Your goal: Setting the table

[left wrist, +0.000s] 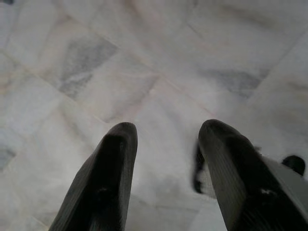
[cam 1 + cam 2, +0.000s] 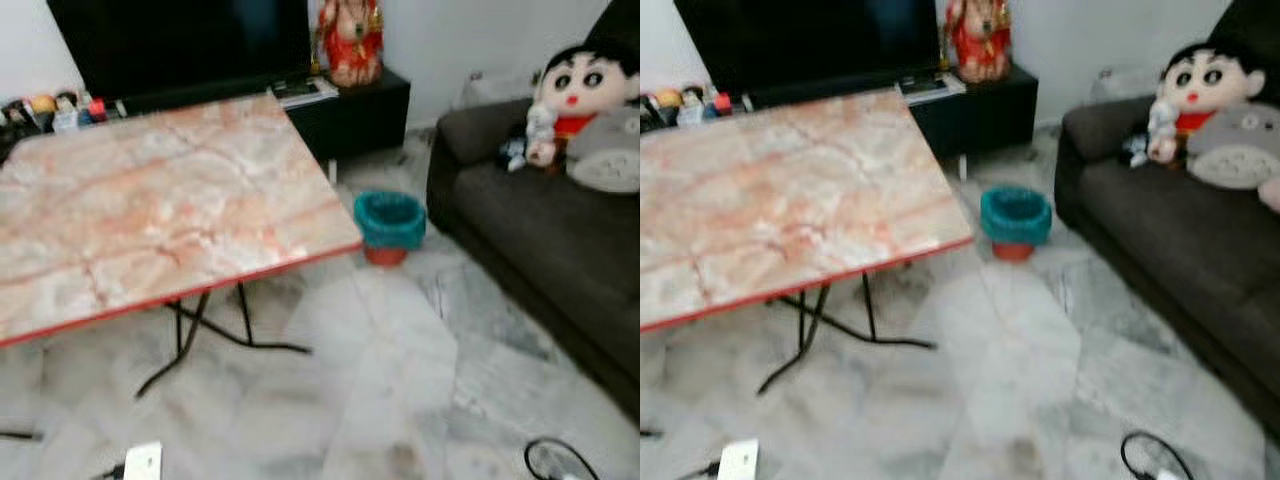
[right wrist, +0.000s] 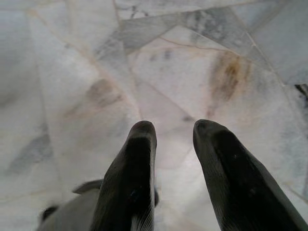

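A folding table (image 2: 150, 200) with a pink marble-pattern top, a red edge and black crossed legs stands ahead on my left, its top bare. My left gripper (image 1: 166, 130) hangs over the pale marble floor, open, nothing between its fingers. Over the floor too, my right gripper (image 3: 173, 127) hangs open with a narrower gap and holds nothing.
A teal bin (image 2: 389, 225) stands on the floor beside the table's right corner. A dark sofa (image 2: 540, 240) with plush toys (image 2: 580, 95) is on the right. A black TV stand (image 2: 350, 110) carries a red figurine (image 2: 350, 40). Cables (image 2: 555, 460) and a white box (image 2: 142, 462) on my own arms show at the bottom of my view.
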`<state>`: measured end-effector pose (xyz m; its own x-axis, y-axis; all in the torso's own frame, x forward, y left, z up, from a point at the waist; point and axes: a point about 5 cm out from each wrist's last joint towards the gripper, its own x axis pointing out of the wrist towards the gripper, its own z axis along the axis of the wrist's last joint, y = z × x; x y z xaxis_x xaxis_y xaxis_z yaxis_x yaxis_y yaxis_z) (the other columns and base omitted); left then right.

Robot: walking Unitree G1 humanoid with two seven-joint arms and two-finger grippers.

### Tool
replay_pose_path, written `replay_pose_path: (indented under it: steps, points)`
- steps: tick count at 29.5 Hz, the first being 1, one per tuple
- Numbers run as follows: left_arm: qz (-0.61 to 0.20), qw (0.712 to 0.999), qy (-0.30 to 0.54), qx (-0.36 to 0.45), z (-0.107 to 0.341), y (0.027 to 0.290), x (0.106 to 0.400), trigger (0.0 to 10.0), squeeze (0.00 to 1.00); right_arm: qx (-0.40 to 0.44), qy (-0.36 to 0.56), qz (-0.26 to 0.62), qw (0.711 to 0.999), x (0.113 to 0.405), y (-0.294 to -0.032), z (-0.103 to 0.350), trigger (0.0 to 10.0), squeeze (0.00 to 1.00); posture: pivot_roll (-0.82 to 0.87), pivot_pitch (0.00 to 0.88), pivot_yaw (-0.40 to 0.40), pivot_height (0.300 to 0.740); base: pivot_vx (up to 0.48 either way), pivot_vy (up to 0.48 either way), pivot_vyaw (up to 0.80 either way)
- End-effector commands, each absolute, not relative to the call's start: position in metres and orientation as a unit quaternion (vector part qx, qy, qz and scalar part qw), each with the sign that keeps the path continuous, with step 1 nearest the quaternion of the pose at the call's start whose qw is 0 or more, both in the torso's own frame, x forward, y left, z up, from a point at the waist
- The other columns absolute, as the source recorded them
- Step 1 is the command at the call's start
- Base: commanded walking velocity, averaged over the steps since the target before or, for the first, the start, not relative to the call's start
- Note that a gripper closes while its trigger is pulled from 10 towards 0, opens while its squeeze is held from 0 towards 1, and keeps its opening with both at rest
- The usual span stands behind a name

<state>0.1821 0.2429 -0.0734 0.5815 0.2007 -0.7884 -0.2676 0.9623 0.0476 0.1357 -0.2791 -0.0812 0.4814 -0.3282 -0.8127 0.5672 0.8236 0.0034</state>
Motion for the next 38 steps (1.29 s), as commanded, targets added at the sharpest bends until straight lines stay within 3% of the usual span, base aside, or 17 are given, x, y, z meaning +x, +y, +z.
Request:
replay_pose_path:
  steps: [1,15,22,38]
  points:
    - [0.145,0.884,0.443,-0.036,-0.0737,0.2514,0.1765,10.0,0.00,0.143,0.435,-0.257,0.851,0.1390,-0.2729,-0.0823,10.0,0.00,-0.06,0.079,0.045,0.740,0.000,0.480,0.00]
    - [0.146,0.884,0.442,-0.038,-0.0738,0.2504,0.1770,10.0,0.00,0.130,0.435,-0.247,0.856,0.1402,-0.2742,-0.0812,10.0,0.00,-0.05,0.077,0.042,0.740,0.000,0.480,0.00]
    - [0.148,0.884,0.442,-0.038,-0.0738,0.2508,0.1767,10.0,0.00,0.131,0.438,-0.247,0.854,0.1398,-0.2739,-0.0816,10.0,0.00,-0.05,0.078,0.042,0.740,0.000,0.480,0.73]
    - [0.148,0.883,0.443,-0.034,-0.0737,0.2524,0.1760,10.0,0.00,0.141,0.438,-0.252,0.851,0.1388,-0.2716,-0.0829,10.0,0.00,-0.03,0.059,0.055,0.740,0.000,0.480,0.00]
